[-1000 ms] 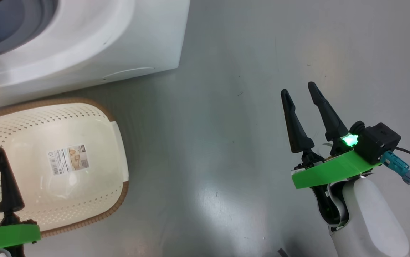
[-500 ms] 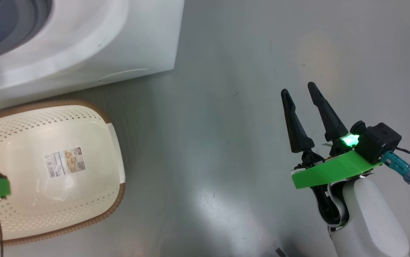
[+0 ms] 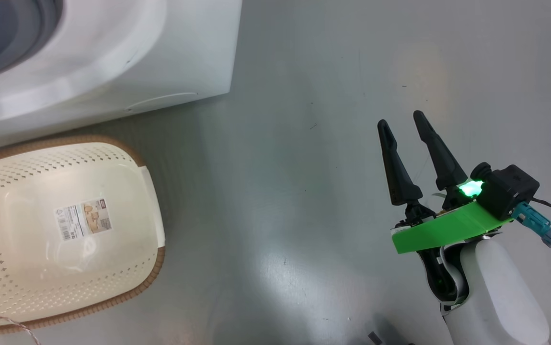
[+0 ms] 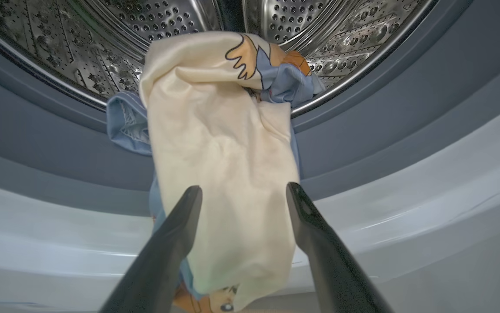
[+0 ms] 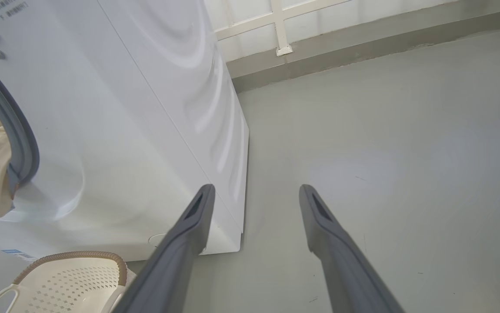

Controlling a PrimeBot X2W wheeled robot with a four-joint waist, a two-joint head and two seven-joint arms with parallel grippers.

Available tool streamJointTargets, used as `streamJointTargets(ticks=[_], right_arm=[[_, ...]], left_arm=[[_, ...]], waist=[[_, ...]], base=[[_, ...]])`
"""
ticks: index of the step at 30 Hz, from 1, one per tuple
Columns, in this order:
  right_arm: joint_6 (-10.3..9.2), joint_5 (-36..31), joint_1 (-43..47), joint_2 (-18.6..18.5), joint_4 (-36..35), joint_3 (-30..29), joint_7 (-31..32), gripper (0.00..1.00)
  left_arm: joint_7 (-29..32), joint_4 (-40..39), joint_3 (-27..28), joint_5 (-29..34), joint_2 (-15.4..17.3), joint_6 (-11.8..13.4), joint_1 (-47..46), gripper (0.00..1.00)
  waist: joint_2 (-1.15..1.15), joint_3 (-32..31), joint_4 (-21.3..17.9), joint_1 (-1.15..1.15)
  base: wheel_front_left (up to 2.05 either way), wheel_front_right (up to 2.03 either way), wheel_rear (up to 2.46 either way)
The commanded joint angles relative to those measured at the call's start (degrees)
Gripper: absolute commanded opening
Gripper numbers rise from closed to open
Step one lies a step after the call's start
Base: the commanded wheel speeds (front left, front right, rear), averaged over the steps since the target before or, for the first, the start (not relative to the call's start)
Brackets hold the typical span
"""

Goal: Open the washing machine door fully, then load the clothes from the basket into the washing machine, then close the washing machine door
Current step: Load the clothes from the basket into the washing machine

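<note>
**Left gripper open at the drum mouth, load half in**

Your left gripper [image 4: 244, 188] has its fingers apart and clamps nothing. It points nearly level at the clothes [image 4: 219, 143]. The cream piece hangs between the two fingers in the left wrist view. Whether either finger touches the fabric, I cannot tell.

Clothes position: the bundle is draped over the lower edge of the grey gasket [image 4: 385, 108]. Its top is just inside the drum [image 4: 319, 17] and its tail hangs down the front of the washing machine [image 3: 112, 62]. Blue printed pieces are bunched behind the cream one.

Your right gripper [image 3: 401, 118] is also spread wide and empty. It hovers over bare floor [image 3: 280, 167], well apart from the machine's front corner.

The basket [image 3: 159, 258] sits on the floor just beside the machine's lower front edge. Nothing lies on its bottom around the label sticker [image 3: 83, 219].

Progress, judged:
- The washing machine door counts as open, since no door covers the mouth. How far it is open, I cannot tell.
- Emptying the basket looks done.
- Loading is not finished, because the bundle straddles the gasket.

Left to do: push the hanging fabric fully past the gasket edge into the drum, then close the door. If you skip the push, the door likely pinches cloth.
</note>
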Motion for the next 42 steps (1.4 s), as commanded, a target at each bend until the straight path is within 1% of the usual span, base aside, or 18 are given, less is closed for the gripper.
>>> streamJointTargets(ticks=[1, 2, 6, 9, 18, 19, 20, 21, 22, 28, 35, 42], right_arm=[[0.51, 0.4, 1.4, 0.3, -1.0, 1.4, -0.3, 1.00], [0.51, 0.4, 1.4, 0.3, -1.0, 1.4, -0.3, 1.00], [0.51, 0.5, 1.5, 0.3, -0.9, 1.6, -0.3, 1.00], [0.51, 0.6, 1.4, 0.3, -0.8, 1.6, -0.3, 1.00], [0.51, 0.9, 1.2, 0.3, -0.7, 1.7, -0.3, 1.00], [0.51, 0.9, 1.2, 0.3, -0.6, 1.7, -0.3, 1.00], [0.51, 1.0, 1.2, 0.3, -0.6, 1.7, -0.3, 1.00], [0.51, 1.0, 1.2, 0.3, -0.6, 1.7, -0.3, 1.00], [0.51, 1.0, 1.2, 0.3, -0.5, 1.7, -0.3, 1.00], [0.51, 0.9, 1.2, 0.3, -0.4, 1.5, -0.3, 1.00], [0.51, 0.9, 1.3, 0.3, -0.3, 1.1, -0.3, 1.00], [0.51, 1.2, 1.4, 0.3, -0.4, 1.3, -0.3, 1.00]], left_arm=[[2.5, 0.1, 1.5, -0.6, 3.1, 0.1, -1.6, 1.00], [2.5, 0.1, 1.5, -0.6, 3.1, 0.1, -1.6, 1.00], [7.9, 2.2, 1.3, -2.1, 3.3, 1.1, -3.2, 1.00], [9.8, 3.4, 1.4, -3.1, 3.5, 1.5, -4.8, 1.00], [11.2, 7.5, 2.3, -7.0, 2.8, 1.3, -9.2, 1.00], [11.2, 7.9, 2.2, -6.9, 2.9, 1.3, -9.4, 0.83], [11.3, 8.4, 2.2, -7.2, 2.8, 1.2, -9.7, 0.49], [11.2, 8.8, 2.2, -7.4, 2.8, 1.1, -10.0, 0.36], [11.3, 9.4, 1.9, -7.2, 3.1, 0.9, -10.2, 0.00], [10.3, 11.8, 1.1, -7.7, 3.1, -0.2, -11.3, 0.00], [3.1, 10.4, -1.4, -4.0, 4.0, -1.5, -14.0, 0.00], [-2.3, 9.8, -3.4, -0.4, 5.0, -1.3, -18.5, 0.00]], waist=[[0.00, 0.0, 0.0, 0.00], [0.00, 0.0, 0.0, 0.00], [0.00, 0.1, -0.1, 0.00], [0.00, 0.3, -0.3, 0.00], [0.00, 1.1, -0.8, 0.00], [0.00, 1.1, -0.9, 0.00], [0.00, 1.2, -0.9, 0.00], [0.00, 1.2, -0.9, 0.00], [0.00, 1.2, -1.0, 0.00], [0.00, 1.1, -0.9, 0.00], [0.00, 0.6, -0.2, 0.00], [0.00, 0.5, -0.2, 0.00]], base=[[0.00, 0.00, 0.00], [0.00, 0.00, 0.00], [0.00, 0.00, 0.00], [0.00, 0.00, 0.00], [0.00, 0.00, 0.00], [0.00, 0.00, 0.00], [0.00, 0.00, 0.00], [0.00, 0.00, 0.00], [0.00, 0.00, 0.00], [0.00, 0.00, 0.00], [0.00, 0.00, 0.00], [0.00, 0.00, 0.00]])
